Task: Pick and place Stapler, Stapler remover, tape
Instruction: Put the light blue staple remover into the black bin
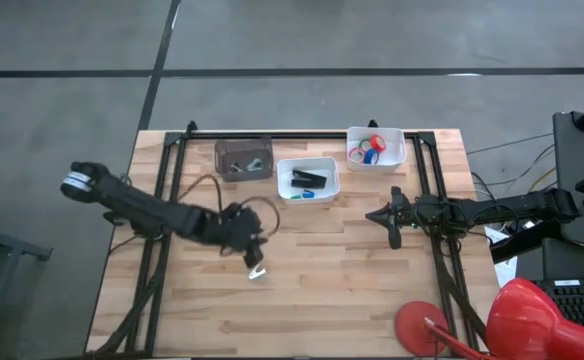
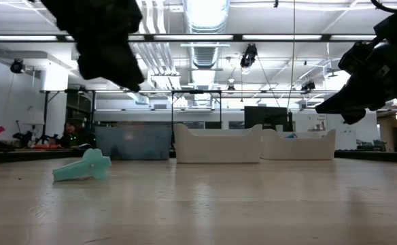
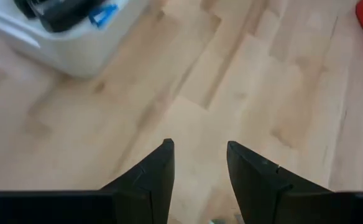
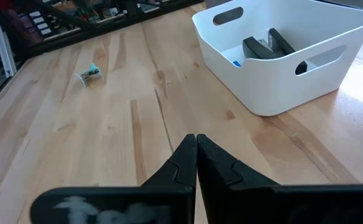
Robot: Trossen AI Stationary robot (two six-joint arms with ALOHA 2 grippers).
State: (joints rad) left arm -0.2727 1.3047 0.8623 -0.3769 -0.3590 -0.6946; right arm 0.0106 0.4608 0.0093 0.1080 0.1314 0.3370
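The pale teal staple remover (image 1: 258,271) lies flat on the bare wood, also seen in the low view (image 2: 83,167) and far off in the right wrist view (image 4: 89,74). My left gripper (image 1: 253,250) (image 3: 199,163) hovers open just above and beside it, clear of the table (image 2: 110,54). The black stapler (image 1: 310,178) (image 4: 265,47) lies in the middle white bin (image 1: 284,190). Coloured tape rolls (image 1: 368,150) sit in the far right white bin (image 1: 398,150). My right gripper (image 1: 395,232) (image 4: 196,149) waits shut over the table's right half.
A dark bin (image 1: 243,158) with small pale items stands left of the middle bin, at the far edge. A red round base (image 1: 424,326) rests at the near right corner, with a red dome (image 1: 537,320) beside the table. Open wood lies between the grippers.
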